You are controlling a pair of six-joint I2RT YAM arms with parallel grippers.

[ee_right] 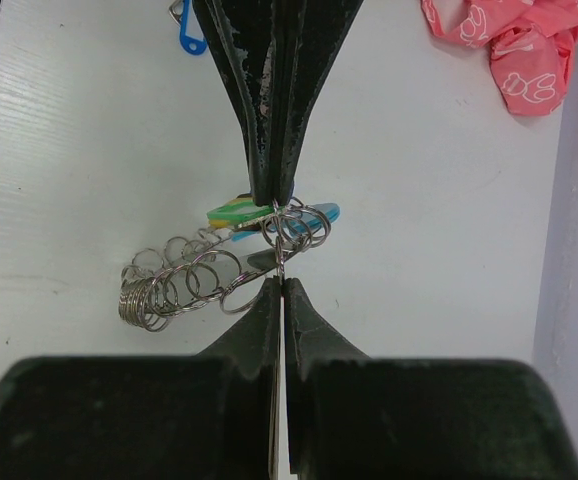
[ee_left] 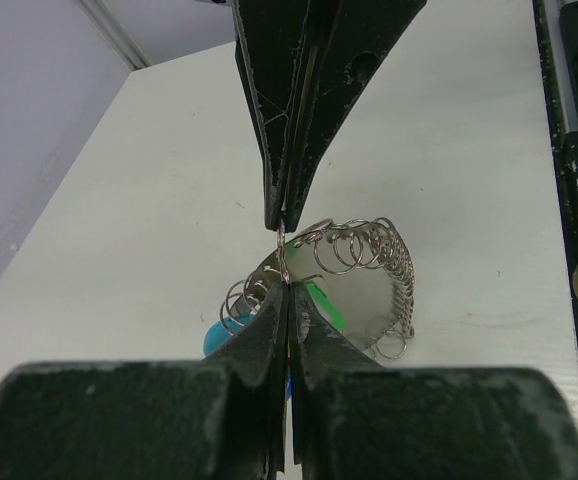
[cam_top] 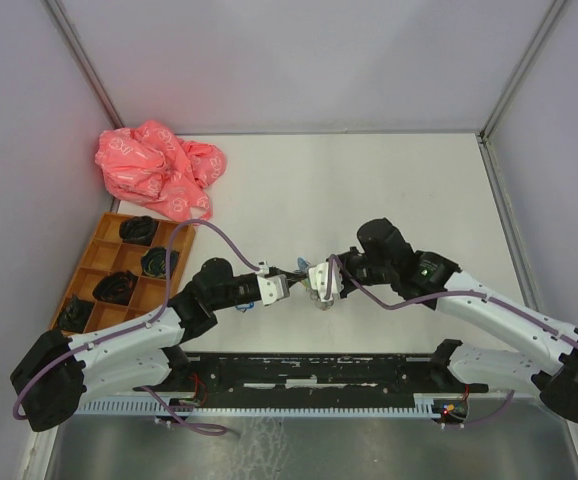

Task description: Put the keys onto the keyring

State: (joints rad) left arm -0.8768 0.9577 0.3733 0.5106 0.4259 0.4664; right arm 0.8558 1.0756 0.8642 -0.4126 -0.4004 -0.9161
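Left gripper [ee_left: 282,255] and right gripper [ee_right: 279,240] meet tip to tip at centre of the top view, over the white table [cam_top: 389,190]; both sets of jaws are pressed together with no gap visible, each pinching thin wire of the keyring [ee_left: 369,250]; the keyring reads as a chain of linked silver wire rings, hanging at and below the tips; in the right wrist view the chain trails left of the pinch, long axis roughly horizontal across the frame; in the left wrist view it curls to the right of the pinch; green tag [ee_right: 237,210] and light-blue tag [ee_right: 325,211] sit right at the pinch point, probably keys already threaded, blades not clear; loose blue-tagged key [ee_right: 191,30] lies on the table at upper left of the right wrist frame, well apart from the pinch, beyond the left gripper's fingers; judged nearer the left arm, so that arm would likely release and fetch it while the right holds the ring; whether both pinch the same ring cannot be told.
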